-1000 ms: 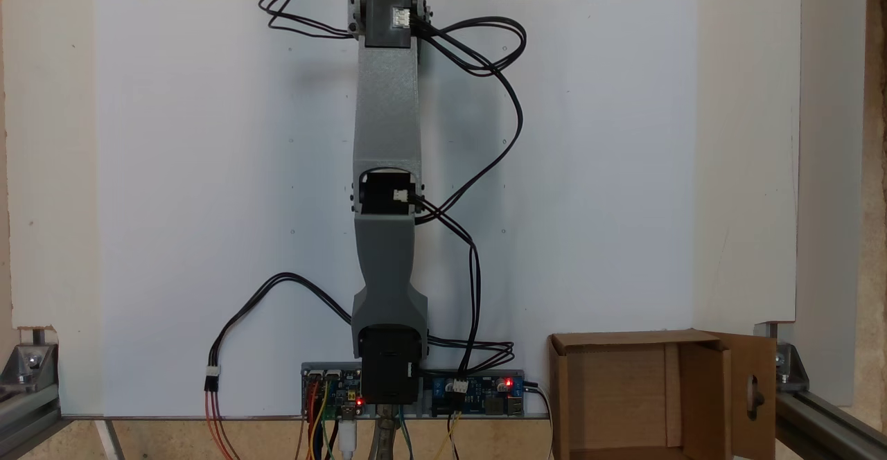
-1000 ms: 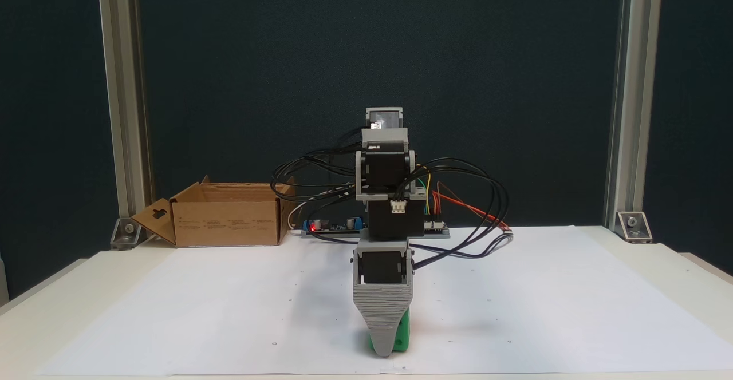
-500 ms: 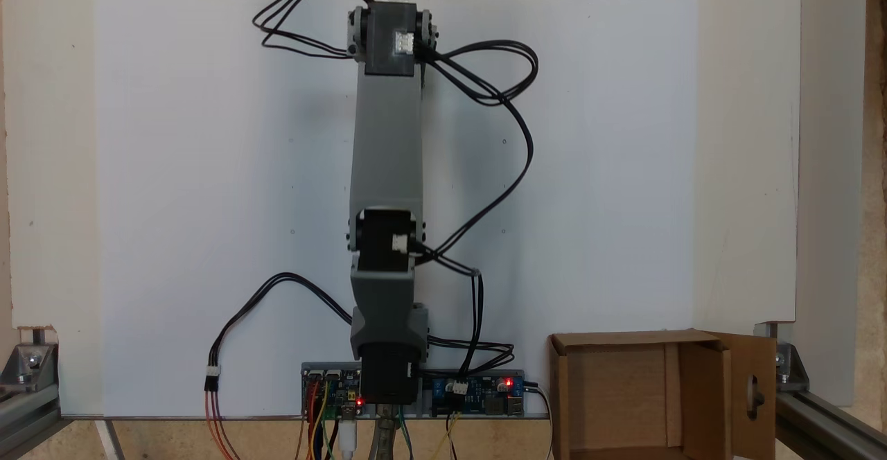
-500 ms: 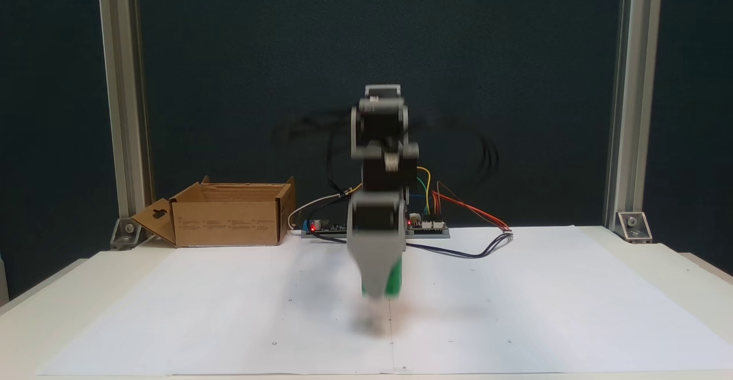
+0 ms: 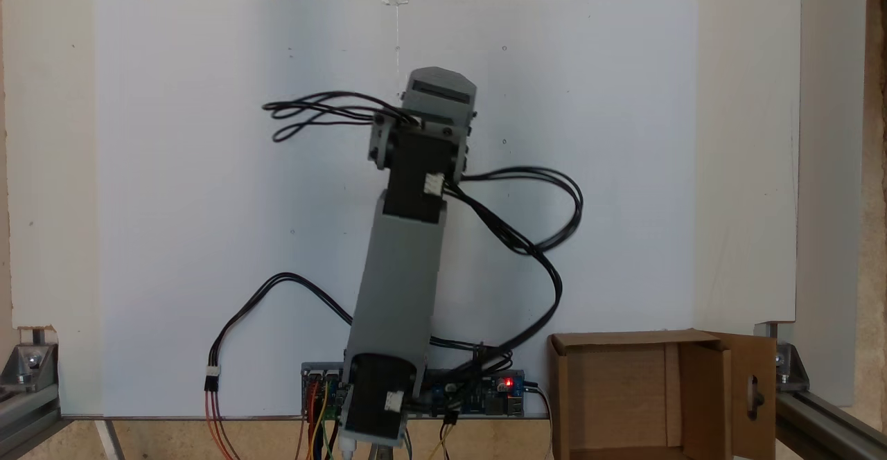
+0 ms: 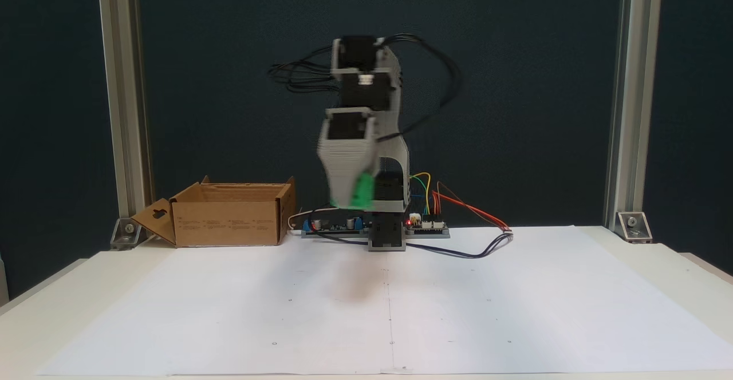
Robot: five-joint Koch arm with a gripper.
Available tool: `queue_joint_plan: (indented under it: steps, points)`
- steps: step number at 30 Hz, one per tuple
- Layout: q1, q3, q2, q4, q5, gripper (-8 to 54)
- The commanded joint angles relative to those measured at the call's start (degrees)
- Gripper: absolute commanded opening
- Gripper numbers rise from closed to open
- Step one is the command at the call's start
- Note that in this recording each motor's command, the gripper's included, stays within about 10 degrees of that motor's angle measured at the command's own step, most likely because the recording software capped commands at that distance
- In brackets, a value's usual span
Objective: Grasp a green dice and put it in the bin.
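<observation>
The green dice (image 6: pixel 363 192) hangs high above the white paper, pinched in my gripper (image 6: pixel 349 201), which is shut on it and points down. The picture is motion-blurred there. From above, the grey gripper body (image 5: pixel 441 93) covers the dice, and the arm leans slightly right of its base. The bin (image 6: pixel 229 222), a brown open cardboard box with a holed side flap, stands at the back left of the table. In the top-down fixed view the bin (image 5: pixel 627 339) sits at the bottom right, well apart from the gripper.
Circuit boards with red lights and coloured wires (image 6: pixel 426 228) lie at the arm's base. Black cables (image 5: pixel 547 238) loop beside the arm. Aluminium posts (image 6: pixel 123 111) rise at the table's back corners. White paper (image 6: pixel 515 311) covers the table.
The gripper has lifted the dice off the paper, drawn back toward the base and risen. The arm has started swinging toward the bin's side.
</observation>
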Motion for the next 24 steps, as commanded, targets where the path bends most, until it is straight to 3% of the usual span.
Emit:
queue_joint_plan:
  steps: [1,8,24]
  points:
    - [4.8,0.6,4.7,-4.7,-6.8,11.7]
    - [22.9,5.4,11.3,-5.6,-18.3,11.8]
    - [77.9,5.7,10.5,-8.6,-31.0,11.8]
